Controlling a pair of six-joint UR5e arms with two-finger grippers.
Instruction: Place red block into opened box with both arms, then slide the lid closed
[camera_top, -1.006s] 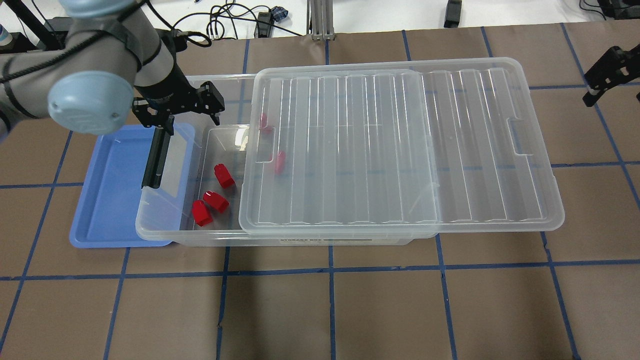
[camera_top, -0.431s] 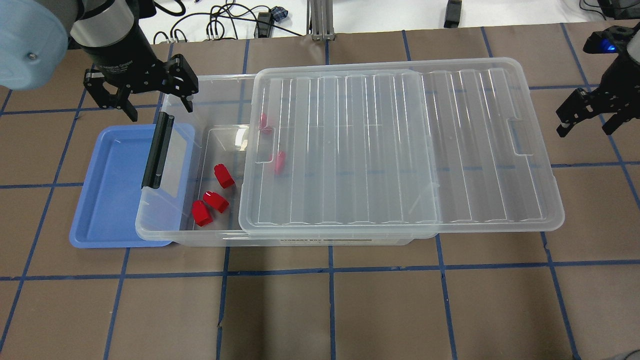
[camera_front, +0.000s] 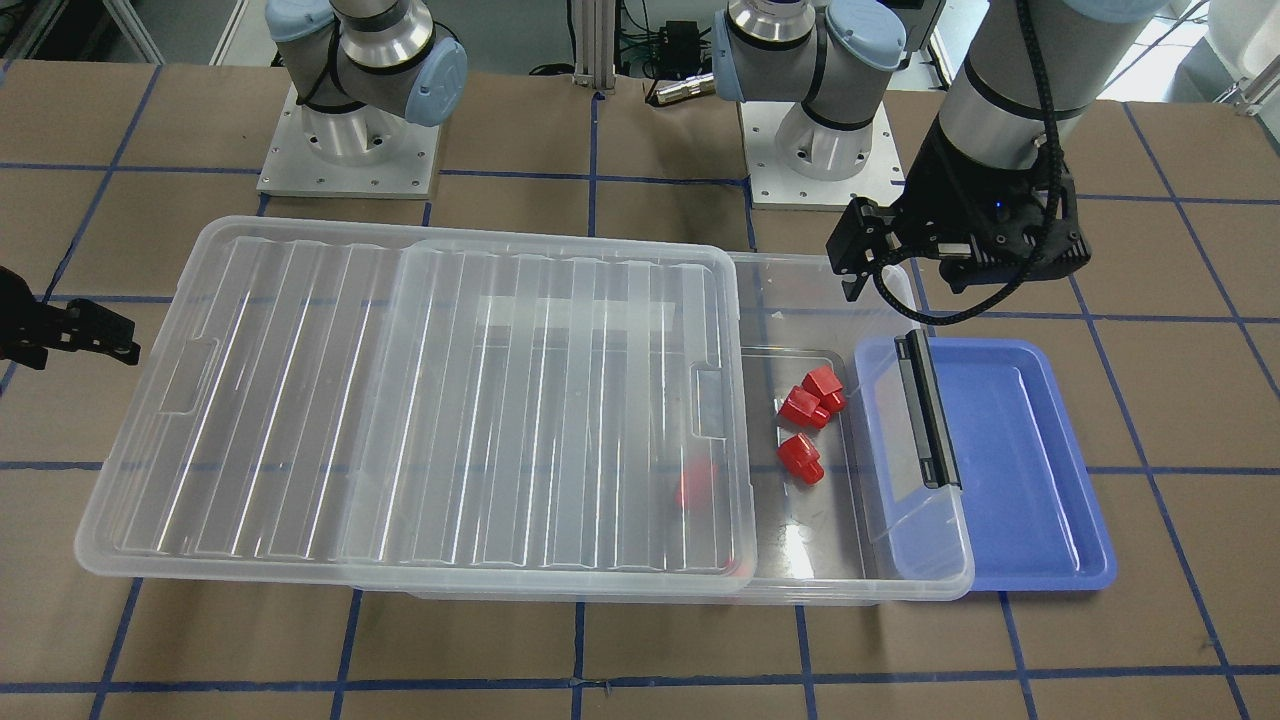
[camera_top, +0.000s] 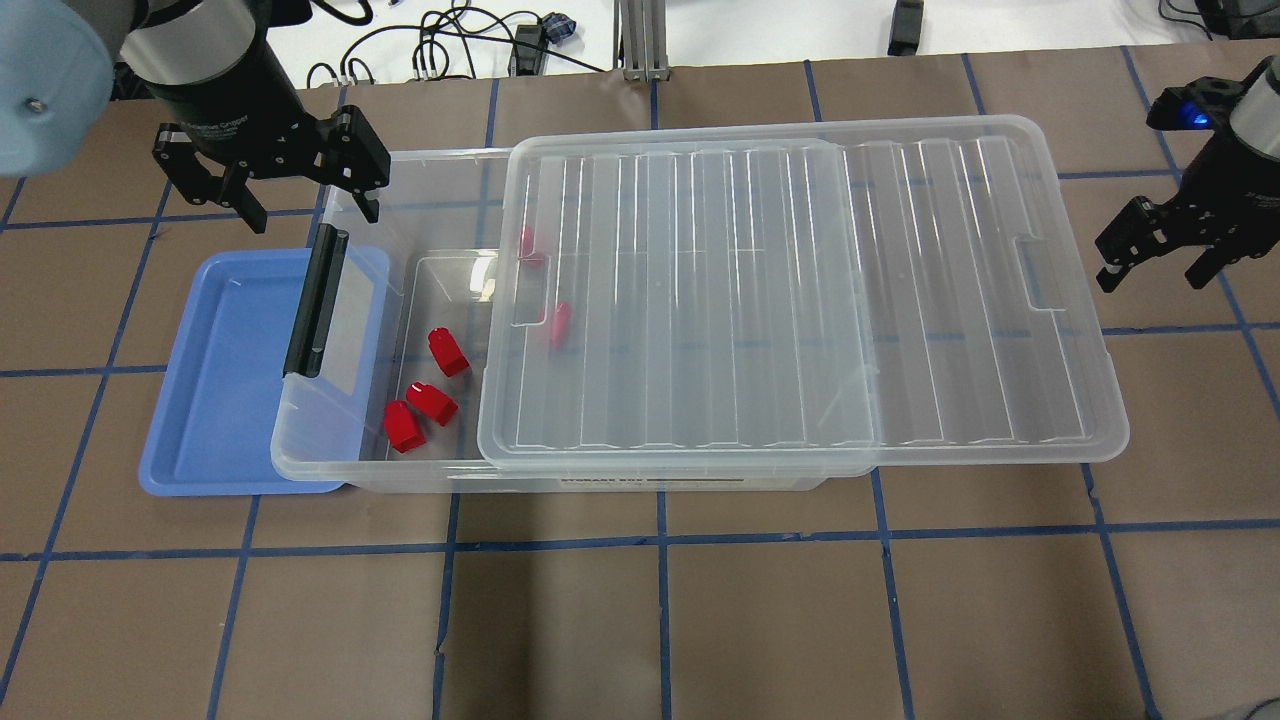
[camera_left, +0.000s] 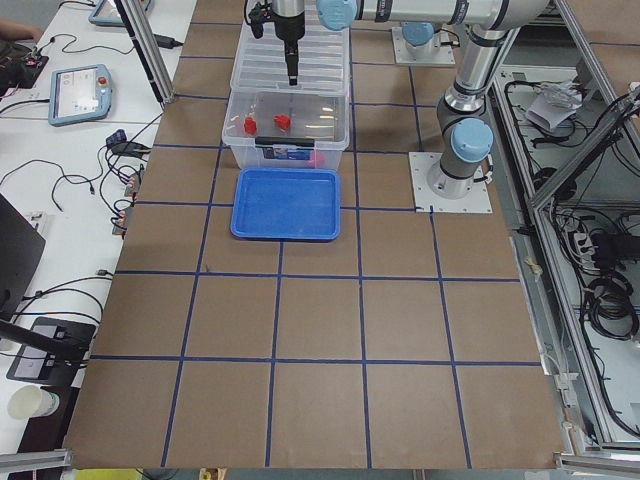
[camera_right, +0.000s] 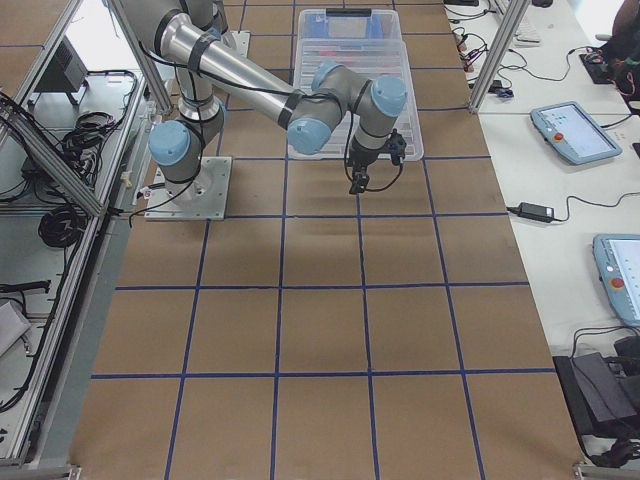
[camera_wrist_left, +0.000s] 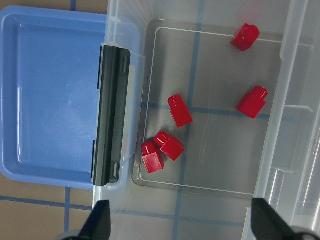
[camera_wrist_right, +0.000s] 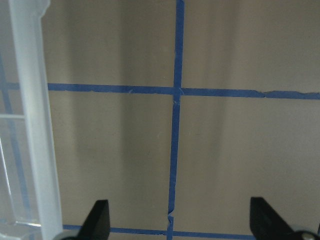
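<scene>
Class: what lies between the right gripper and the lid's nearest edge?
Nothing but bare brown table covering crossed by blue tape lines separates the right gripper from the lid. The overhead and right wrist views show it.

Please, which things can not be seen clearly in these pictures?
- Overhead view: two red blocks are only blurs under the lid.
- Front-facing view: the right gripper is partly cut off by the left edge.
- Overhead view: the box label print is too small to read.
</scene>
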